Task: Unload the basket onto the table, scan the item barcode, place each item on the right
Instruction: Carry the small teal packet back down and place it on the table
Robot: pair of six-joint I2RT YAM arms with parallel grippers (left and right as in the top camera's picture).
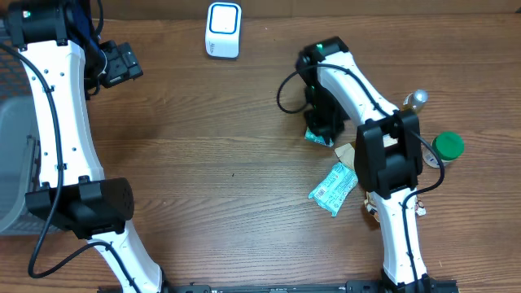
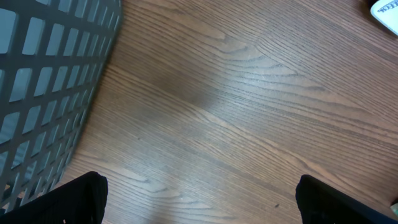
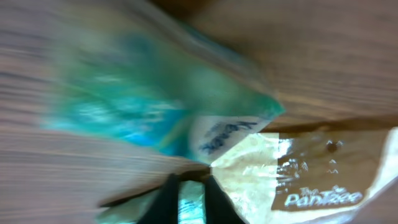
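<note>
From overhead, the right gripper [image 1: 322,122] stands over a crinkled teal foil packet [image 1: 314,136] right of the table's centre, only the packet's lower edge peeking out beneath the fingers. A second teal packet with a white printed label [image 1: 334,188] lies just below it, so there are two teal packets. There is also one white box-shaped scanner [image 1: 223,30] at the far edge, one green-capped bottle [image 1: 447,146] and one grey mesh basket [image 1: 11,155]. The left gripper [image 1: 122,65] hangs far off to the left. In the left wrist view, the left gripper [image 2: 202,202] has its jaws spread wide over bare wood beside the grey mesh basket [image 2: 50,74], holding nothing. The right wrist view is blurred. The right gripper [image 3: 188,202] has narrow jaws with a teal strip between them, though a firm grip cannot be told. The crinkled teal foil packet [image 3: 124,106] fills the space ahead, with a white patch at one corner, beside one clear-and-brown plastic pouch [image 3: 317,168].
</note>
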